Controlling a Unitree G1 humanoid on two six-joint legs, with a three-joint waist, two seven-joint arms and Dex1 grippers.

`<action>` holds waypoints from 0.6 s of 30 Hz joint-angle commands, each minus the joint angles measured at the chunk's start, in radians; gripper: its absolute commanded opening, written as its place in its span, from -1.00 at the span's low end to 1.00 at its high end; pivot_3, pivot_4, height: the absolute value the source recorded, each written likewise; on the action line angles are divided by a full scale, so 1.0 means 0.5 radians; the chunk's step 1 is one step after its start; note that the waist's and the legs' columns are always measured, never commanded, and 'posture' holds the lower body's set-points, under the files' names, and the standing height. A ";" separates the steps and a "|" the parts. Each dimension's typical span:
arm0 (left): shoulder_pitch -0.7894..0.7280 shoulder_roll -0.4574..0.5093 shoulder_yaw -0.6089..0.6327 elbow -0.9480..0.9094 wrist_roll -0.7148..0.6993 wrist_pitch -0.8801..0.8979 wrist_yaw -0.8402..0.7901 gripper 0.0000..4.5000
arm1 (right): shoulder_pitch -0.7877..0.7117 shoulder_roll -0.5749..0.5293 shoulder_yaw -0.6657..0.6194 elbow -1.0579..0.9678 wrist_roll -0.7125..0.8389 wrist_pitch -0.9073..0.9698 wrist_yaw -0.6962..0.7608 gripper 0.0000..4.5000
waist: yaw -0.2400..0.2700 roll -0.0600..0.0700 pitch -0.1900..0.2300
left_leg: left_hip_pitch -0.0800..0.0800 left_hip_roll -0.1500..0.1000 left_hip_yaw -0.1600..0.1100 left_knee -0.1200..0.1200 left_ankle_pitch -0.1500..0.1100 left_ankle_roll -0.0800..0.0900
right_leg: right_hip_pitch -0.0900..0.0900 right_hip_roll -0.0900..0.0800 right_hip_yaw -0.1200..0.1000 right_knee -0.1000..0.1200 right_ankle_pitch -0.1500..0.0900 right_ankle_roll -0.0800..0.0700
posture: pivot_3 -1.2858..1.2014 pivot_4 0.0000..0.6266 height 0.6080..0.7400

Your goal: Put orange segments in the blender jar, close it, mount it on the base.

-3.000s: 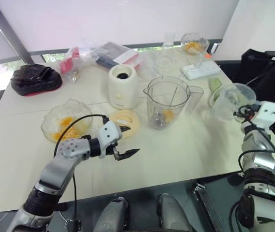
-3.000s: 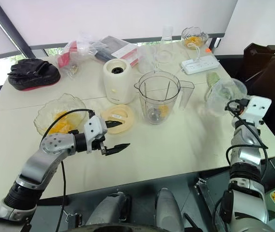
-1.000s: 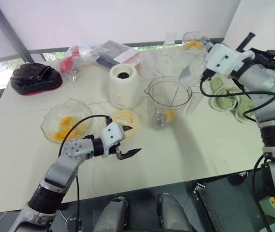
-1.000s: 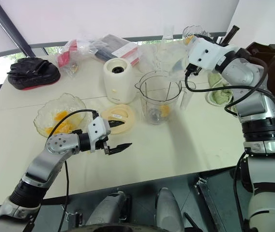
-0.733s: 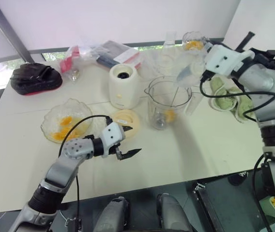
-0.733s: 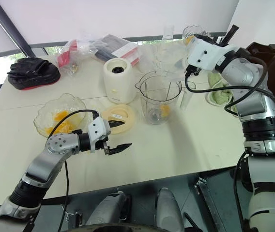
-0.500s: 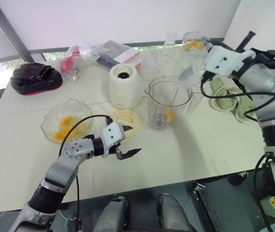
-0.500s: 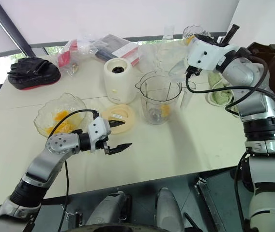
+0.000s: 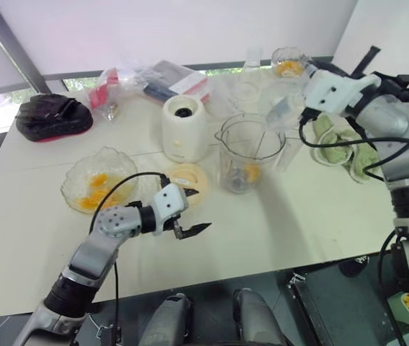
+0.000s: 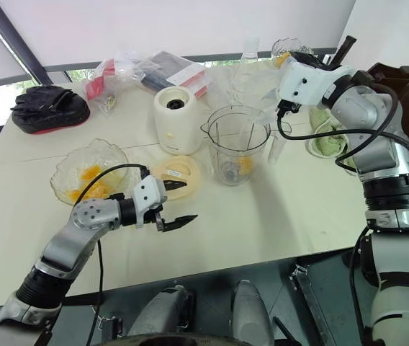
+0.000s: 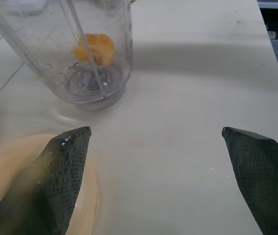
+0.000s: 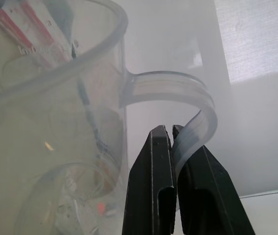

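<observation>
The right gripper point(image 12: 172, 142) grasps one clear cup point(image 12: 56, 112) by its handle. The left gripper point(image 10: 181, 209) is released; ahead stands one blender jar point(image 10: 235, 145) containing one orange segment point(image 11: 94, 48).

cream round lid point(image 9: 187, 177) on pale table point(image 9: 298, 216), black pouch point(image 9: 52, 117), white power strip point(image 10: 297, 95), plastic bags point(image 9: 122, 83)

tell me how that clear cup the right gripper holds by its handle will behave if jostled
The clear cup looks like thin, light plastic, so it probably swings easily. The right gripper pinches only its thin handle, so it may pivot or slip. Tilted above the blender jar, it probably won't break.
</observation>
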 commanded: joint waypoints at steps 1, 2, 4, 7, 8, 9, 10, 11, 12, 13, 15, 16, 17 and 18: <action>-0.026 0.009 0.006 -0.021 0.004 -0.042 -0.012 1.00 | -0.046 0.048 -0.153 -0.143 0.160 0.211 0.007 -0.96 | 0.000 0.000 0.000 | 0.000 0.000 0.000 0.000 0.000 0.000 | 0.000 0.000 0.000 0.000 0.000 0.000 | 0.03 -0.52 1.00; -0.026 0.010 0.005 -0.021 0.004 -0.042 -0.013 1.00 | -0.042 0.059 -0.177 -0.157 0.188 0.267 0.004 -0.96 | 0.000 0.000 0.000 | 0.000 0.000 0.000 0.000 0.000 0.000 | 0.000 0.000 0.000 0.000 0.000 0.000 | 0.03 -0.52 1.00; -0.030 0.010 0.003 -0.019 0.004 -0.042 -0.016 1.00 | -0.043 0.089 -0.237 -0.182 0.253 0.405 -0.011 -0.96 | 0.001 0.000 0.000 | 0.000 0.000 0.000 0.000 0.000 0.000 | 0.000 0.000 0.000 0.000 0.000 0.000 | 0.03 -0.52 1.00; -0.032 0.012 -0.001 -0.016 0.006 -0.045 -0.024 1.00 | -0.047 0.143 -0.358 -0.238 0.382 0.663 -0.044 -0.96 | 0.005 0.000 0.000 | -0.001 0.000 0.000 0.000 0.000 0.000 | 0.000 0.000 0.000 0.000 0.000 0.000 | 0.03 -0.52 1.00; -0.034 0.013 -0.001 -0.013 0.005 -0.046 -0.028 1.00 | -0.049 0.171 -0.416 -0.263 0.438 0.781 -0.062 -0.96 | 0.005 0.000 0.000 | -0.001 0.000 0.000 0.000 0.000 0.000 | 0.000 0.000 0.000 0.000 0.000 0.000 | 0.03 -0.52 1.00; -0.036 0.013 -0.001 -0.012 0.004 -0.047 -0.031 1.00 | -0.049 0.189 -0.451 -0.285 0.474 0.863 -0.074 -0.96 | 0.005 0.000 0.000 | -0.001 0.000 -0.001 0.000 0.000 0.000 | 0.000 0.000 0.000 0.000 0.000 0.000 | 0.03 -0.52 1.00; -0.038 0.014 -0.002 -0.009 0.004 -0.048 -0.035 1.00 | -0.047 0.220 -0.513 -0.311 0.530 0.983 -0.100 -0.96 | 0.005 0.000 0.000 | -0.001 0.000 -0.001 0.000 0.000 0.000 | 0.000 -0.001 0.000 0.000 0.000 0.000 | 0.03 -0.52 1.00; -0.038 0.016 0.000 -0.007 0.004 -0.050 -0.039 1.00 | -0.045 0.241 -0.551 -0.336 0.566 1.071 -0.121 -0.96 | 0.004 0.000 0.000 | -0.001 0.000 -0.001 0.000 0.000 0.000 | 0.000 -0.001 0.000 0.000 0.000 0.000 | 0.03 -0.52 1.00; -0.037 0.016 0.001 -0.006 0.004 -0.052 -0.042 1.00 | -0.042 0.253 -0.571 -0.358 0.589 1.131 -0.134 -0.96 | 0.004 0.000 0.000 | -0.001 0.000 -0.001 0.000 0.000 0.000 | 0.000 -0.001 0.000 0.000 0.000 0.000 | 0.03 -0.52 1.00; -0.038 0.017 0.001 -0.003 0.004 -0.054 -0.046 1.00 | -0.026 0.297 -0.655 -0.388 0.654 1.250 -0.182 -0.96 | 0.004 0.000 0.000 | -0.001 0.000 -0.001 0.000 0.000 0.000 | 0.000 -0.001 0.000 0.000 0.000 0.000 | 0.03 -0.52 1.00; -0.041 0.017 -0.003 0.001 0.006 -0.057 -0.050 1.00 | 0.006 0.444 -0.923 -0.451 0.835 1.556 -0.339 -0.96 | 0.003 0.000 0.000 | -0.001 0.000 -0.001 0.000 0.000 0.000 | 0.000 -0.001 0.000 0.000 0.000 0.000 | 0.03 -0.52 1.00; -0.042 0.016 -0.004 0.001 0.006 -0.057 -0.051 1.00 | 0.032 0.509 -1.056 -0.478 0.915 1.688 -0.414 -0.96 | 0.004 0.000 0.000 | -0.001 0.000 -0.001 0.000 0.000 0.000 | 0.000 -0.001 0.000 0.001 0.000 0.000 | 0.03 -0.52 1.00; -0.040 0.016 -0.002 0.000 0.004 -0.056 -0.052 1.00 | 0.058 0.561 -1.158 -0.504 0.970 1.773 -0.479 -0.96 | 0.005 0.000 0.000 | -0.001 0.001 -0.002 0.000 0.000 0.000 | 0.000 -0.001 0.000 0.001 0.000 0.000 | 0.03 -0.52 1.00; -0.038 0.018 -0.002 -0.001 0.003 -0.055 -0.053 1.00 | 0.094 0.611 -1.249 -0.530 1.023 1.822 -0.536 -0.96 | 0.010 0.000 0.000 | -0.001 0.001 -0.003 0.000 0.000 0.000 | 0.000 -0.001 0.000 0.001 0.000 0.000 | 0.03 -0.52 1.00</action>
